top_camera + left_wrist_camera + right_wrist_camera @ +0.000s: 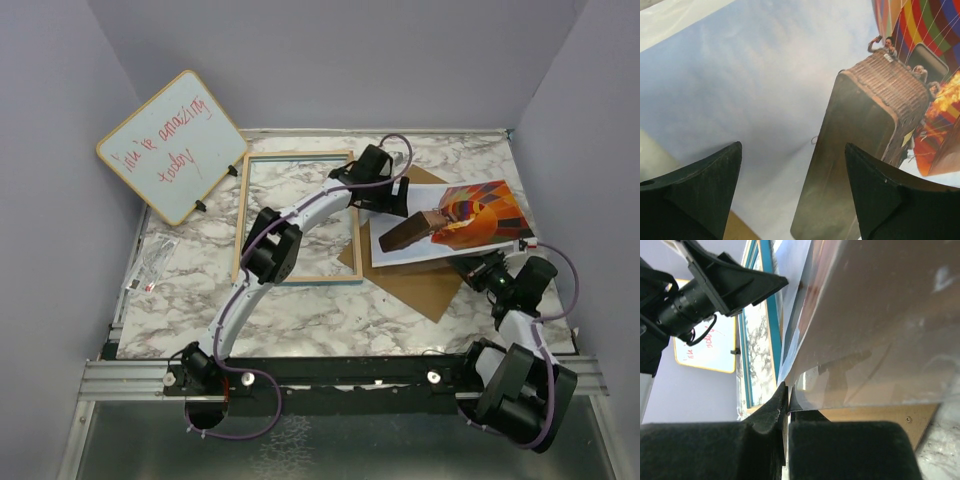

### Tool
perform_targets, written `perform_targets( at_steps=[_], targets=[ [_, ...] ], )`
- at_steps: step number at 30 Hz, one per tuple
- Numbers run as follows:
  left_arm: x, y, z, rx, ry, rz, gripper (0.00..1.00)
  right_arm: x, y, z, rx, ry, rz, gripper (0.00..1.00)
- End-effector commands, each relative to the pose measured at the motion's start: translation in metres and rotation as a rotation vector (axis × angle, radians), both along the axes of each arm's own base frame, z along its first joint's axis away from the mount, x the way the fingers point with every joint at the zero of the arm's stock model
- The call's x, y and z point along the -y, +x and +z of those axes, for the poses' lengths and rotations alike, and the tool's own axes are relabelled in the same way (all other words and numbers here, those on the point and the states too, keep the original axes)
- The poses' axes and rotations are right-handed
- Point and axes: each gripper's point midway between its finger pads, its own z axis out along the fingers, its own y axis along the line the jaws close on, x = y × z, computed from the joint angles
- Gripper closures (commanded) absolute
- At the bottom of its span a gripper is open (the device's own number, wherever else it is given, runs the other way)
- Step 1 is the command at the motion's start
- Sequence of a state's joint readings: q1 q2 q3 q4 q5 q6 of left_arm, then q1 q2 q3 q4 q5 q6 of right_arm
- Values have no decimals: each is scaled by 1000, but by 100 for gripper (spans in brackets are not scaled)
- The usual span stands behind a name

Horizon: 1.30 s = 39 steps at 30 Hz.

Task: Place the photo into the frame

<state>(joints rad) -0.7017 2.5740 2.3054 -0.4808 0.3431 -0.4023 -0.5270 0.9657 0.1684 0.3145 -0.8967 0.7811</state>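
My right pincer [786,392] clenches the photo [470,215] by one edge, left pincer [792,146] released above it; so narrow a hold may let the print slip.

Soft, even light is falling from above in the overhead view, leaving only faint shadows under the arms on the marble table [300,300], while the whiteboard [172,145] is reading bright without washing out. In the left wrist view the photo [765,90] is looking crisp at the basket and hazy across its sky, and the left gripper [792,145] is showing as near-black wedges with little detail. In the right wrist view the photo's near surface is blurring and carrying a dim reflection; the right gripper [786,390] is underexposed, and the frame [774,340] behind is appearing slightly soft.
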Motion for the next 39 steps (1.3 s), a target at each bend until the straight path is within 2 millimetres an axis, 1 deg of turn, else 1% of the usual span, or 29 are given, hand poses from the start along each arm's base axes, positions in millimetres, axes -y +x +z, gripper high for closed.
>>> perform_targets(
  at_steps=[1, 3, 4, 5, 6, 9, 12, 15, 17, 19, 21, 22, 24, 27, 29, 32, 39],
  targets=[
    [-27, -6, 26, -7, 52, 25, 14, 7, 2, 4, -80, 29, -65, 99],
    [-29, -10, 41, -1, 35, 17, 13, 9, 0, 3, -127, 41, -94, 99],
    [-29, -13, 51, 7, 23, 12, 12, 8, -2, 3, -144, 52, -103, 99],
    [-31, -18, 52, 1, 24, 3, 12, 7, -3, 4, -155, 62, -106, 99],
    [-31, -23, 62, 10, 13, -11, 11, 6, -6, 3, -174, 72, -110, 99],
    [-32, -43, 73, 38, 16, -73, 11, 4, -13, 2, -214, 93, -133, 99],
    [-30, -70, 82, 95, 22, -148, 11, 3, -17, 3, -229, 102, -153, 99],
    [-27, -99, 92, 173, 9, -235, 16, 5, -18, 3, -247, 106, -170, 99],
    [-25, -119, 98, 240, 1, -291, 19, 8, -16, 5, -255, 99, -182, 99],
    [-20, -137, 109, 363, -28, -363, 22, 11, -14, 6, -275, 100, -196, 99],
    [-15, -156, 109, 429, -39, -428, 26, 14, -13, 7, -303, 102, -209, 100],
    [-12, -162, 106, 437, -40, -460, 29, 16, -13, 6, -321, 106, -216, 100],
    [-3, -174, 101, 493, -29, -535, 36, 17, -11, 5, -332, 107, -220, 99],
    [13, -188, 97, 574, -6, -609, 40, 20, -6, 5, -337, 124, -231, 100],
    [23, -191, 95, 619, 11, -629, 44, 22, -2, 6, -342, 136, -236, 99],
    [31, -190, 95, 668, 23, -627, 44, 24, 3, 6, -355, 160, -249, 99],
    [48, -210, 80, 755, 56, -719, 45, 29, 10, 5, -390, 197, -274, 99]
  ],
)
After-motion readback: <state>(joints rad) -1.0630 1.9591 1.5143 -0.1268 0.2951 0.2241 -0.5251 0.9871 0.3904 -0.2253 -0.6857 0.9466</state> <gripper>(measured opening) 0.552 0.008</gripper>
